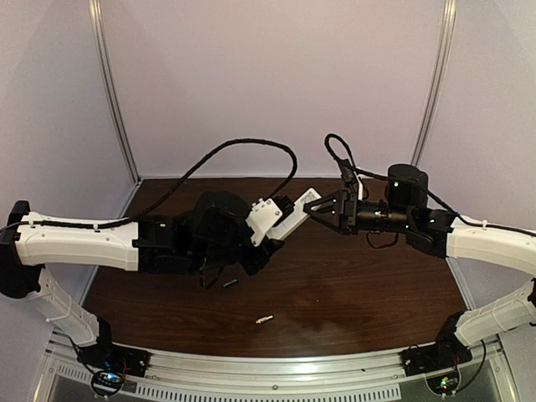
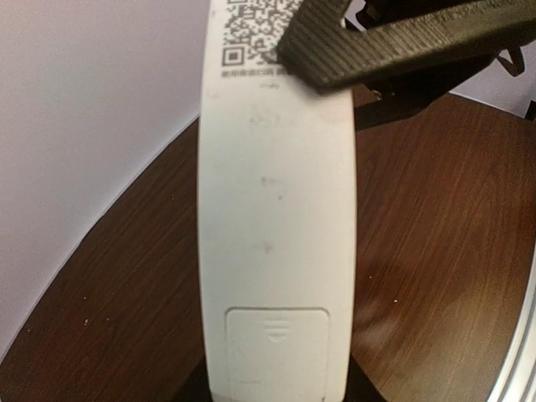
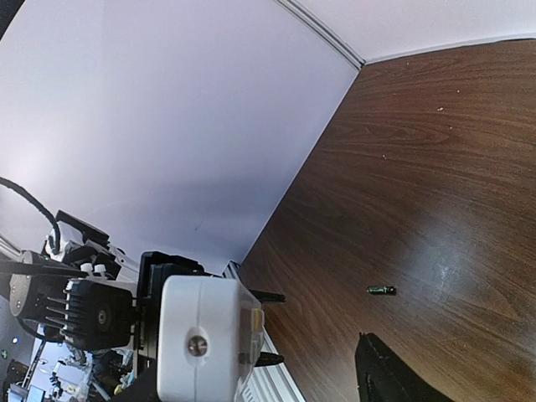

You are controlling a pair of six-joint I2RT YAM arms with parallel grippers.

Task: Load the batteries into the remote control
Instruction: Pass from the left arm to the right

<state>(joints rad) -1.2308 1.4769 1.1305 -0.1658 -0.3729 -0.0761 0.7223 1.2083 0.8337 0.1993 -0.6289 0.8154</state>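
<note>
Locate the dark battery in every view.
Top external: dark battery lies left of centre on the table.
Left wrist: not in it.
Right wrist: lower right of centre, on the table.
Shared landmark: the brown wooden table.

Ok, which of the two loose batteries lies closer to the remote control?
The dark battery, close by the left end effector that holds the remote control; the pale silvery battery lies nearer the front edge of the table.

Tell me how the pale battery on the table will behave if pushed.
The pale battery is a tiny cylinder lying on its side on the smooth table, so it will probably roll if pushed sideways. Thin and low, it may slip out of a pinch.
</note>
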